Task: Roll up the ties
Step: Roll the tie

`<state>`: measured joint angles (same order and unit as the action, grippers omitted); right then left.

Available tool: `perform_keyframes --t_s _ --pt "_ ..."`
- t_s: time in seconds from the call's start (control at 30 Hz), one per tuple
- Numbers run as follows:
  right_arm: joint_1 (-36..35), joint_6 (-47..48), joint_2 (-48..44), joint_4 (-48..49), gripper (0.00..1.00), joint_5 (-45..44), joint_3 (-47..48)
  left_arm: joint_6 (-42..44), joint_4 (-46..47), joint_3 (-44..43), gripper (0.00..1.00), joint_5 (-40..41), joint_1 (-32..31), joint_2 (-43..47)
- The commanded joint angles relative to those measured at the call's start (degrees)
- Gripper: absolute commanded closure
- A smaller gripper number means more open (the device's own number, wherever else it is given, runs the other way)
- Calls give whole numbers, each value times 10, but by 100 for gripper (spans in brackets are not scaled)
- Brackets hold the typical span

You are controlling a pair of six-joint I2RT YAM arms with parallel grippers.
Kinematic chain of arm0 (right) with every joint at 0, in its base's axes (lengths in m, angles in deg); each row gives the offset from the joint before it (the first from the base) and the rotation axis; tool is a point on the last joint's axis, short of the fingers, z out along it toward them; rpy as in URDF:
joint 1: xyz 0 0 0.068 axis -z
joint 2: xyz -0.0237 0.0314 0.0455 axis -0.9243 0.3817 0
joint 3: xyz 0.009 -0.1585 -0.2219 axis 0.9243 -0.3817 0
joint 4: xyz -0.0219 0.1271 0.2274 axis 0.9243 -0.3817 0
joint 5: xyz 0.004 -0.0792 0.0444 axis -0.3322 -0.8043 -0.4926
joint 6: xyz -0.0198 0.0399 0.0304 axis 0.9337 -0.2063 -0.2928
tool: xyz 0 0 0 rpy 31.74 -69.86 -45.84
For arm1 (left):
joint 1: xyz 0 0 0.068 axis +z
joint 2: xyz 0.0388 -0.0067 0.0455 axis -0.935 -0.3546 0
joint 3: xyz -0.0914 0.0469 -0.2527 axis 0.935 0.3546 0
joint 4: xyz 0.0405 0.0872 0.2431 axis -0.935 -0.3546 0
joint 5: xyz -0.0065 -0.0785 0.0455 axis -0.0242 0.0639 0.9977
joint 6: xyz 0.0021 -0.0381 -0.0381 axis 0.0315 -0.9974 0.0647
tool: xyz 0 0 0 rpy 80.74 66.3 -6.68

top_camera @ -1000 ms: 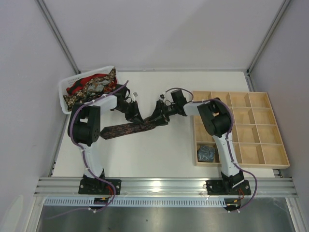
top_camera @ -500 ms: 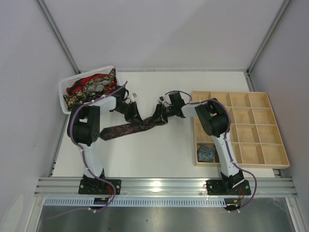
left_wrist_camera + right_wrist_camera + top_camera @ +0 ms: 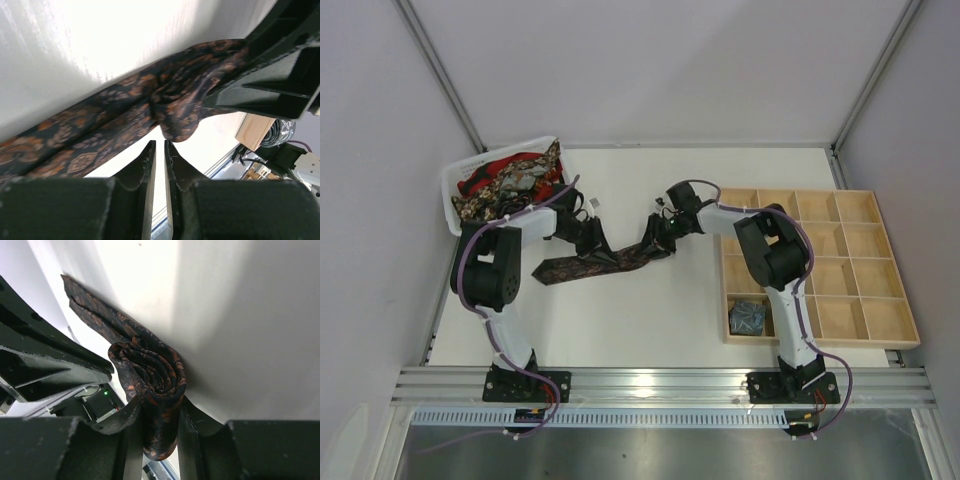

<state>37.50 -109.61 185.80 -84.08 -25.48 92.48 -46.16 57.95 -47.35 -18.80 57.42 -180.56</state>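
Observation:
A dark brown-maroon patterned tie lies across the white table, its wide pointed end at the left. Its right end is wound into a coil. My right gripper is shut on that coil, the rolled fabric pinched between its fingers; it also shows in the top view. My left gripper has its jaws nearly together with nothing between them, just below the tie and next to the right gripper's body. In the top view the left gripper sits above the tie's middle.
A white bin at the back left holds several loose ties, red and gold-black. A wooden tray of compartments stands at the right, with one grey-blue coiled tie in a near-left compartment.
The tie's flat part has shortened and its left end has shifted right. Both grippers have stayed almost in place, with the coil in the right one.

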Motion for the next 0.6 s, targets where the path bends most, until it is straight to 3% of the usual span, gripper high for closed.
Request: perform_keyframes --t_s 0.0,0.47,0.57 --pt "5 34 -25 -71 100 -51 1 -14 24 8 83 15 0 28" --pt "10 82 -35 -192 100 -126 60 -54 -8 2 89 147 -8 -26" --pt "25 54 -50 -125 100 -85 28 -67 0 20 89 149 -12 -27"
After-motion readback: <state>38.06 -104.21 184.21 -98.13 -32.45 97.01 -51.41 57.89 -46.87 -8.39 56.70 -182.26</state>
